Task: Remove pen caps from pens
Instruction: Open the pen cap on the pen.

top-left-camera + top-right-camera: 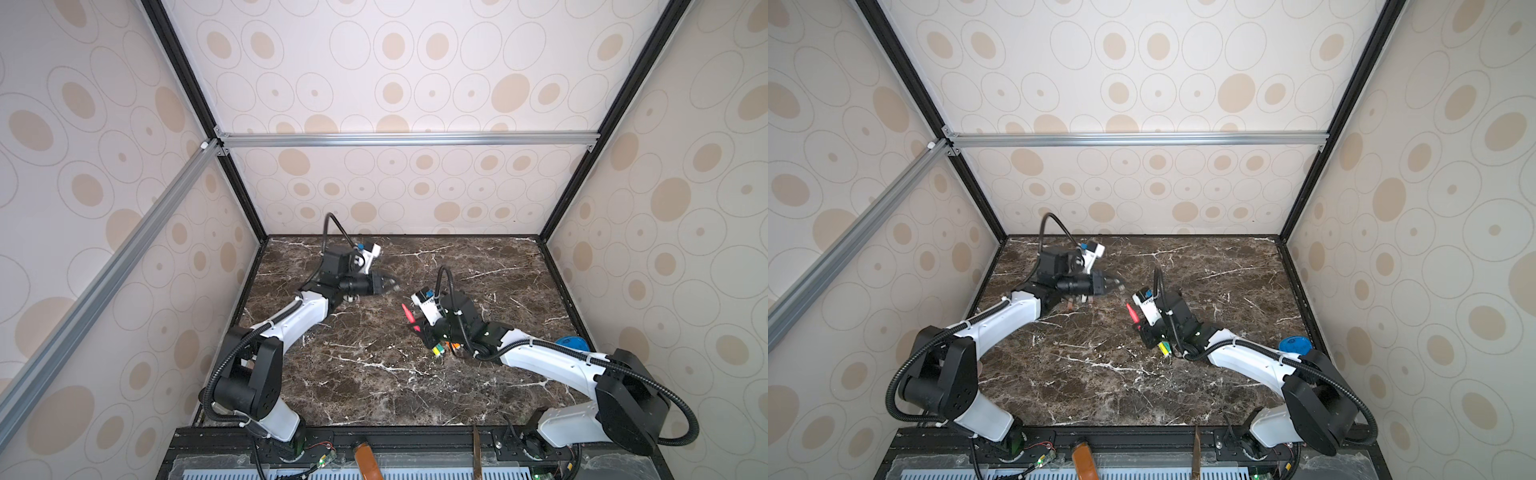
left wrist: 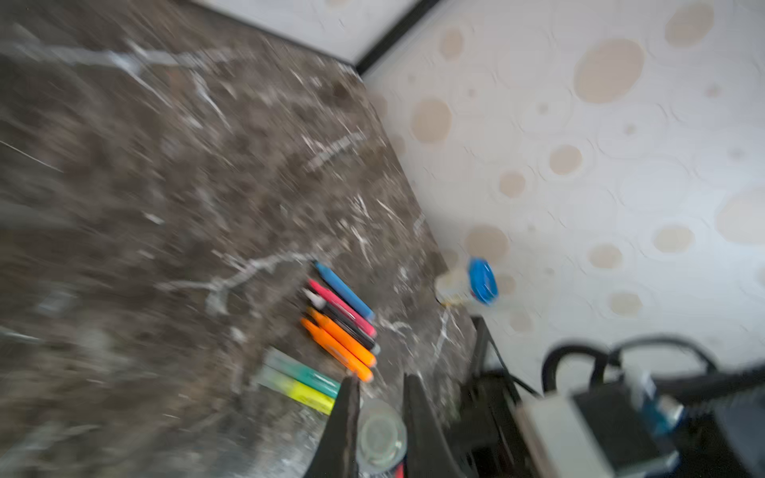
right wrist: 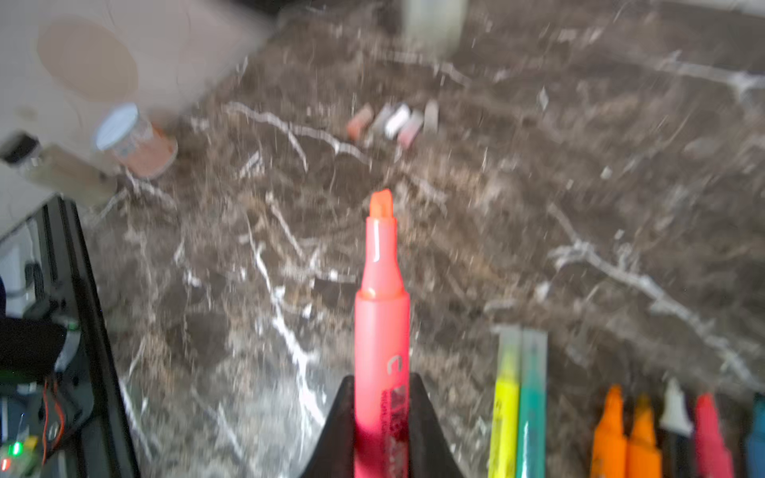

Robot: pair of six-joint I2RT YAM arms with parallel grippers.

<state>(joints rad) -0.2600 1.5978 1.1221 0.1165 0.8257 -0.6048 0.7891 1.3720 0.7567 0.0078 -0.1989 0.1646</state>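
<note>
My right gripper point(image 3: 381, 378) is shut on a red pen point(image 3: 381, 298) whose chisel tip is bare; in both top views this pen point(image 1: 408, 313) point(image 1: 1133, 313) sticks up from the gripper near the table's middle. My left gripper point(image 2: 381, 378) is shut on a translucent pen cap point(image 2: 381, 432), seen end-on between the fingers. In a top view the left gripper point(image 1: 394, 284) hangs blurred, a little left of the red pen. A row of pens point(image 2: 339, 323) lies on the marble. The yellow pen point(image 3: 505, 397) and the green pen point(image 3: 532, 397) wear caps; the others show bare tips. Several loose pen caps point(image 3: 393, 120) lie together.
A blue-lidded jar point(image 1: 571, 343) point(image 2: 480, 281) stands by the right wall. A white-lidded jar point(image 3: 132, 140) and a bottle point(image 3: 62, 169) lie near the table's edge. The loose caps point(image 1: 1077, 301) sit under my left arm. Patterned walls enclose the dark marble table point(image 1: 374, 386).
</note>
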